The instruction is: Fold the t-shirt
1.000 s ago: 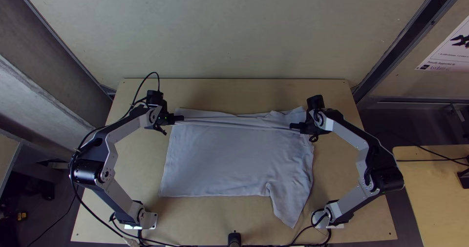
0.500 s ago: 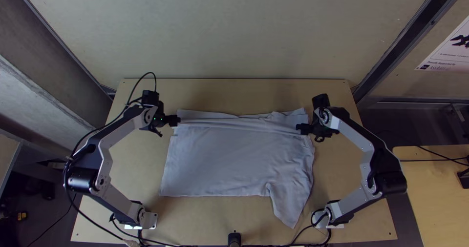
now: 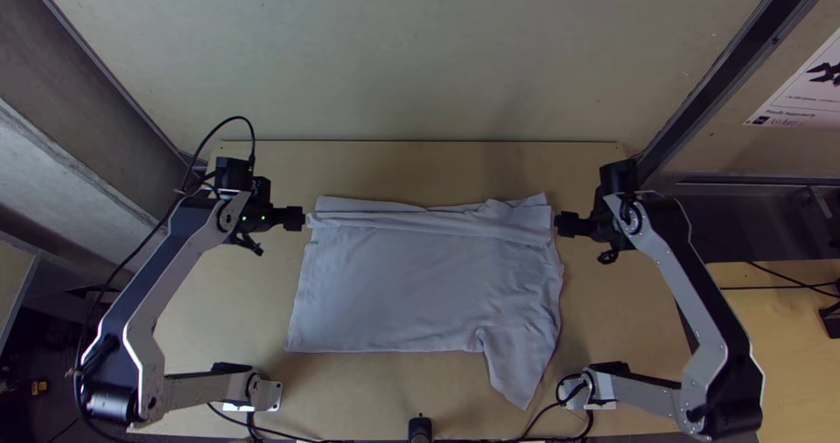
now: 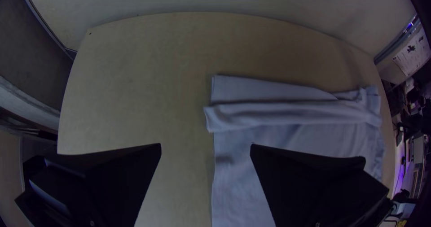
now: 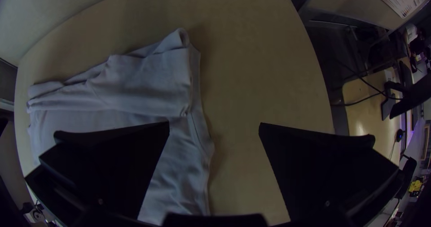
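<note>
Withdrawn from the ends of the far strip (image 3: 424,220) since the earlier frame: left hand (image 3: 297,219), toward nine o'clock; right hand (image 3: 563,225), toward three. Taut creases along the strip had slackened. Both hands stood wide apart at the fingers, holding nothing. One t-shirt (image 3: 411,290), spread mid-desk (image 3: 219,294), strip turned over at twelve o'clock, loose flap (image 3: 521,373) at five. Handling, as judged: light, limp, hardly fragile, prone to rucking. Best holds: the strip's ends, eleven and one o'clock, all layers pinched together.
</note>
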Motion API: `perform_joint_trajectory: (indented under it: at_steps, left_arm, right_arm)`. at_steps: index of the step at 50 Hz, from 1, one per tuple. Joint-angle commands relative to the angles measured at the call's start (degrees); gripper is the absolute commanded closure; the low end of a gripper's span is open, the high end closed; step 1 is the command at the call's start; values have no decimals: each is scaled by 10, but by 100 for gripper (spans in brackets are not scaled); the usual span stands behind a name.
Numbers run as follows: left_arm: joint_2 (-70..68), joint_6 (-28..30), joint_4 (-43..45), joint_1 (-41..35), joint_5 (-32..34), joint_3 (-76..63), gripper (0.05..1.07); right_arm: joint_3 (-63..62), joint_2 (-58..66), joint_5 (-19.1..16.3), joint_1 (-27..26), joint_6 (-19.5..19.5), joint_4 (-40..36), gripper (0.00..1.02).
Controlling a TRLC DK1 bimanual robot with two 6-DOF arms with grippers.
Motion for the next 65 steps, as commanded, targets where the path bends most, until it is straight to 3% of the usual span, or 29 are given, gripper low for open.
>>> perform_joint_trajectory:
  at_steps: [1, 5, 11, 21, 37, 65]
  left_arm:
    - [-52, 14, -41, -6, 4, -1, 11]
    - [-69, 0, -111, -7, 5, -11, 10]
    - [-105, 24, -180, -12, 4, -53, 10]
    - [-160, 57, -281, -35, 1, -119, 10]
    - [-175, 107, -314, -42, -3, -232, 10]
    - [-17, 73, -276, -130, -2, -261, 11]
  right_arm:
    - [7, -46, 6, -5, 11, -35, 5]
    - [9, -71, 6, -5, 12, -68, 4]
    - [-5, -114, 4, 1, 12, -101, 4]
    - [-18, -180, -14, 61, 16, -167, 4]
    - [-18, -196, -23, 71, 26, -221, 4]
    - [-52, -165, -35, 88, 26, -219, 4]
